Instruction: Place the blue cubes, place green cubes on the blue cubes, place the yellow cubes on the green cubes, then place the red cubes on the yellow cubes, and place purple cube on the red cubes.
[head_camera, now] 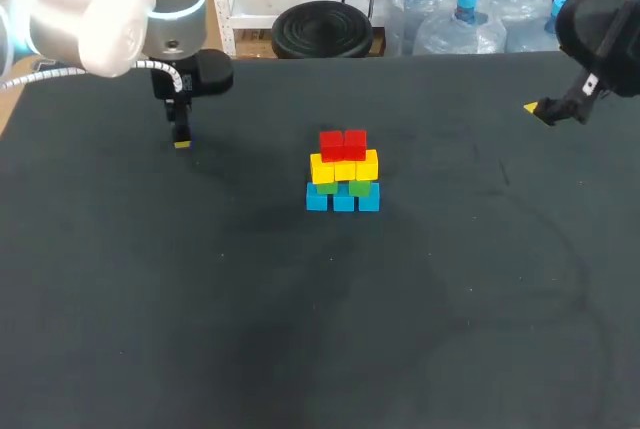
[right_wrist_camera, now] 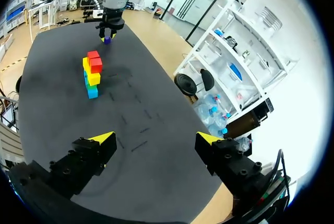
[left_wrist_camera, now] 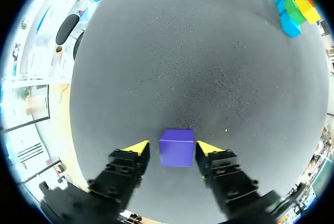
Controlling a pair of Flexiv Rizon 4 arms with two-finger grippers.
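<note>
A purple cube [left_wrist_camera: 176, 147] lies on the black table [head_camera: 200, 299], between the fingers of my left gripper [left_wrist_camera: 172, 146]. A thin gap shows between the cube and each yellow tip, so the gripper is open. In the head view this gripper [head_camera: 181, 139] is at the far left and hides the cube. The stack [head_camera: 343, 171] stands mid-table: blue cubes [head_camera: 343, 199] at the bottom, then green [head_camera: 360, 188], yellow [head_camera: 344, 166] and red cubes [head_camera: 343, 143] on top. My right gripper [head_camera: 535, 109] hangs open and empty at the far right, well away from the stack [right_wrist_camera: 92, 75].
The black table surface stretches wide around the stack on all sides. Its far edge [head_camera: 400, 55] runs just behind both grippers. Nothing else lies on the table.
</note>
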